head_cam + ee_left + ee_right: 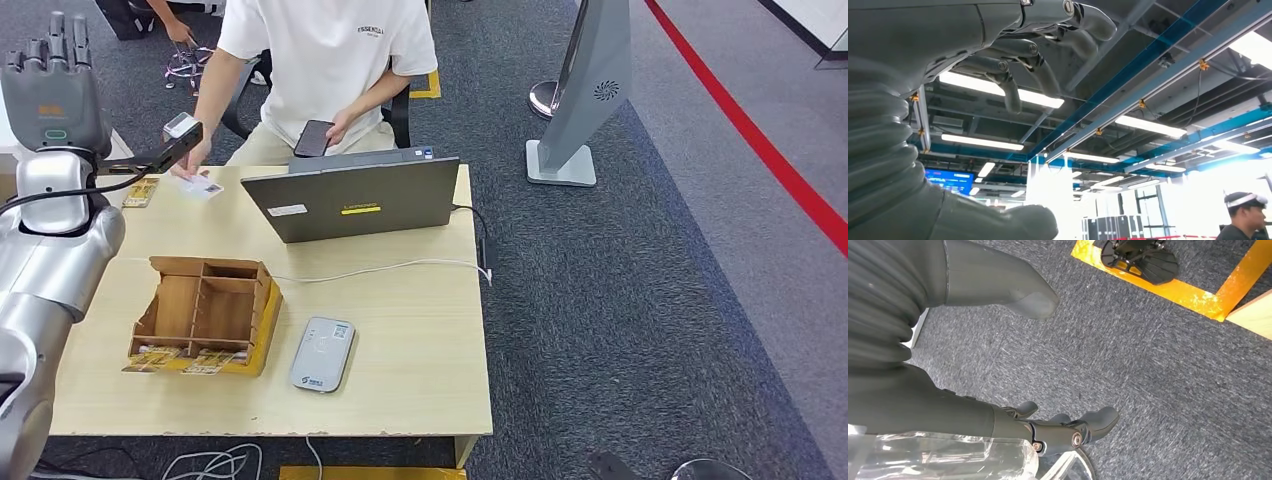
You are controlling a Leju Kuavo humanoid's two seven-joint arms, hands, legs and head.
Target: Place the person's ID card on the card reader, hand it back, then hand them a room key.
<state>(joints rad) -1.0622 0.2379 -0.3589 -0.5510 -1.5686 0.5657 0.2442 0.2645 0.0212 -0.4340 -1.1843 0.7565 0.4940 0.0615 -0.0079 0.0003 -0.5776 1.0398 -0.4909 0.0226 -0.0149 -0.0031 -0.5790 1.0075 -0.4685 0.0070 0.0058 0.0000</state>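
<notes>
My left hand (50,62) is raised at the far left, above the table's back corner, with its fingers pointing up and nothing in it. In the left wrist view the left hand (998,60) shows against the ceiling, loosely bent fingers (1013,90) apart from the thumb. A seated person in a white shirt presses a white ID card (203,187) onto the table's far left part. The grey card reader (322,354) lies near the front edge. My right hand (948,412) hangs over the carpet, holding nothing.
A wooden compartment box (205,312) with yellow key cards (180,361) in its front slots stands left of the reader. An open laptop (355,197) stands at the back, its white cable crossing the table (420,330). The person's other hand holds a phone (313,138).
</notes>
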